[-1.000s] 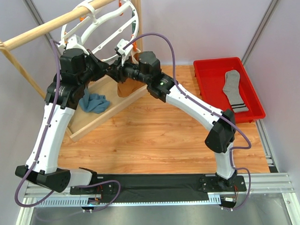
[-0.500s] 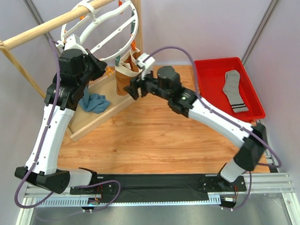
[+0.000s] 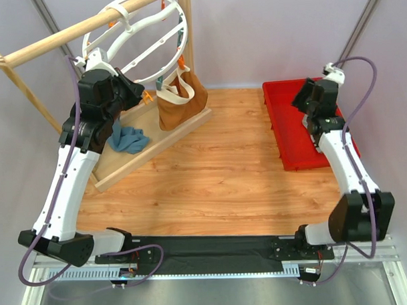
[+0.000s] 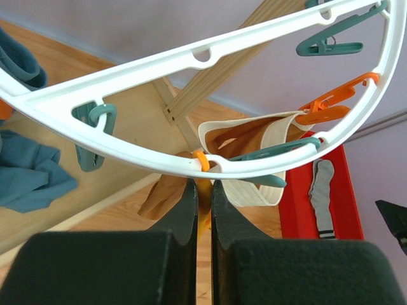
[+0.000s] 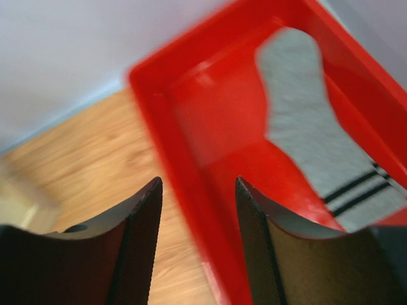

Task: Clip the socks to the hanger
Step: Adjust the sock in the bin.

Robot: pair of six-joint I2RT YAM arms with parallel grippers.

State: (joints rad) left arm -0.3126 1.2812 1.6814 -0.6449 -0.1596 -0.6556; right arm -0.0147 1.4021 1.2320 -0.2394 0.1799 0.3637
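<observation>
Since nothing grey hung off the hanger [image 4: 127, 149] anywhere I could see, progress: early days, the one sock [image 5: 305, 127] in view wasn't clipped yet.
done so far: looked like only the clip end was set up, going by the left arm.
left gripper [image 4: 202, 200]: pinched down on an orange clip [image 4: 202, 162] under the ring's rim, right at its fingertips.
right gripper [image 5: 197, 187]: fingers partly open, nothing between them, hanging above the left wall of the red tray [image 5: 216, 121].
sock spot: flat on the tray floor, just ahead of the right gripper and off to its right, neither finger touching it. Well apart from the left gripper.
sock looks: light grey, crew length, black stripes at the cuff end nearest the hand, toe pointing away. Limp fabric I'd guess, so it'd flop once lifted.
second sock: couldn't tell, only one showed up.
left to do: my read was grab the sock, carry it over to the held clip, get the cuff pinched in, then do the other one.
spare clips: a teal clip [image 4: 327, 44] and more orange ones dangled free further round the ring from the left gripper.
</observation>
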